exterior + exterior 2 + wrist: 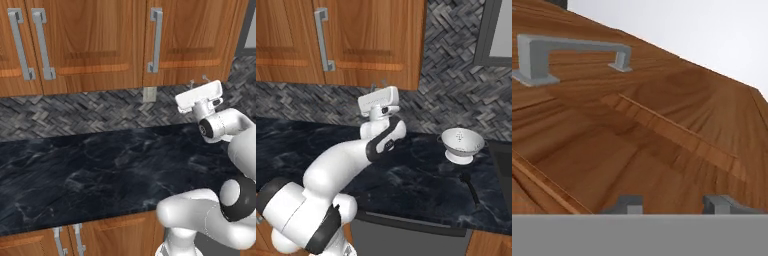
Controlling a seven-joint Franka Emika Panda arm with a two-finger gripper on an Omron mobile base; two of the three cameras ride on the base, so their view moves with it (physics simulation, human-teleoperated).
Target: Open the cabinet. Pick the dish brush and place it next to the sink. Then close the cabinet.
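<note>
The cabinet (195,45) (376,40) is a brown wooden wall unit, and its panelled door is shut. Its silver bar handle (156,40) (323,40) (572,52) runs vertically. My gripper (198,80) (379,84) points up just below the door's lower edge, right of the handle. It is open, with nothing between the fingertips (627,204), which face the door panel (662,125). The dish brush (466,176), small and black, lies on the dark counter in front of the white colander (461,145), close to the sink (504,160) at the right edge.
A black marble counter (75,175) (421,185) runs under the wall cabinets, backed by grey herringbone tile. A second wall cabinet with two bar handles (30,45) hangs to the left. A wall outlet (149,94) sits below the cabinets. A grey frame (496,30) stands at the far right.
</note>
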